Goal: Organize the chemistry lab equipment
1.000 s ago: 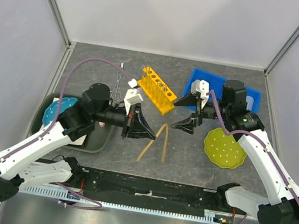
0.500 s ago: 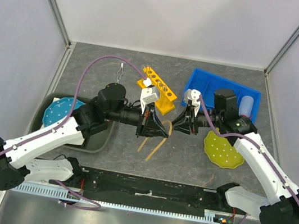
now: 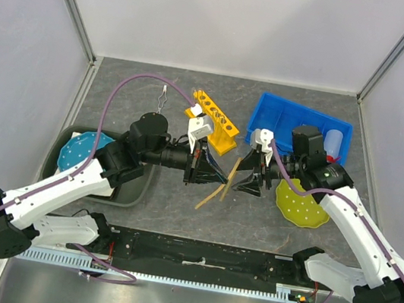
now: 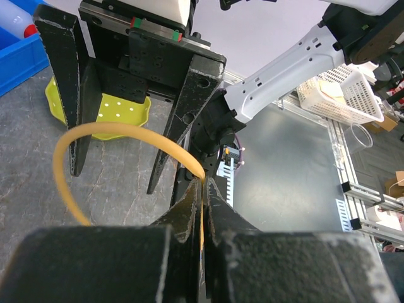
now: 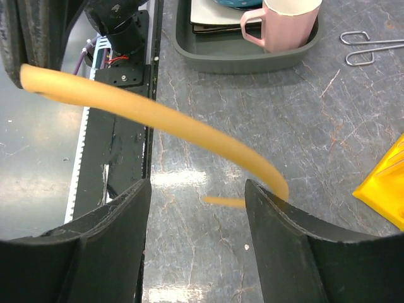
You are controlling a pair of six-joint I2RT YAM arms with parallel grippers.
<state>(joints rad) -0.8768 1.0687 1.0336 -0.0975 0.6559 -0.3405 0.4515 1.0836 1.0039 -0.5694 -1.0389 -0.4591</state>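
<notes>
My left gripper is shut on the tan rubber loop and holds one end off the table. In the left wrist view the loop arcs up from my pinched gripper. My right gripper is open and faces the left one, the arc in front of its fingertips. In the right wrist view the loop crosses above the open gripper and touches the right finger. The yellow rack, the tongs and the squeeze bottle are apart. The flask and rods do not show.
The blue bin at the back right holds the bottle. A green dotted plate lies under the right arm. A grey tray at the left holds a blue dotted plate and a mug.
The left gripper moved right, still shut on the rubber loop and holding it off the table. The right gripper came down and toward the loop, now open in front of it.
</notes>
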